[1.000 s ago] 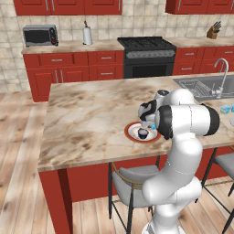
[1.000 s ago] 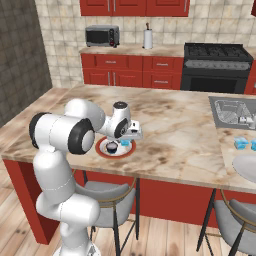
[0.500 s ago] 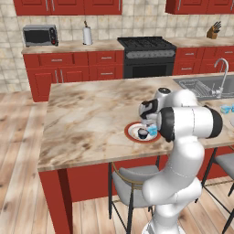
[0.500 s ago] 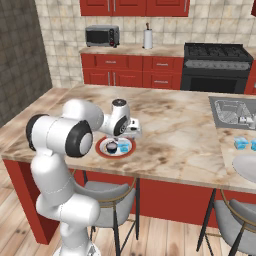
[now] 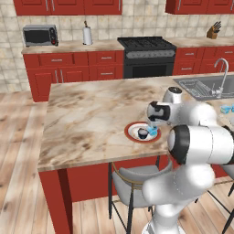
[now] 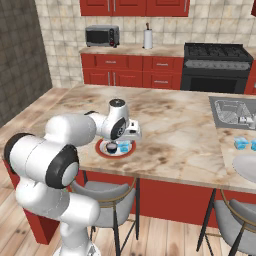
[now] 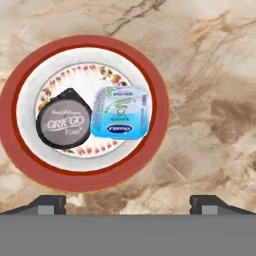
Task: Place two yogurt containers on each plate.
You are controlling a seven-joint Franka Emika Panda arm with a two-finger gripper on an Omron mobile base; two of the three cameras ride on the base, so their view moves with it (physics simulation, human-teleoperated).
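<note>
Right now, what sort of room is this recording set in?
A home kitchen, rendered. A black stove sits among red cabinets, a microwave stands on the back counter, and a sink is set into the marble island.

Bright, even rendered light; soft shadows.

I work at a marble-topped island [image 5: 91, 119] with red sides. On the far wall, beige tile [image 5: 13, 18] backs red cabinets [image 5: 59, 68], a black stove [image 5: 146, 57], a microwave [image 5: 40, 34] at far left and a paper towel roll [image 5: 87, 34]. A steel sink [image 5: 205, 87] sits at right. Grey stools [image 5: 132, 183] stand near me on the wooden floor [image 5: 18, 151].
</note>
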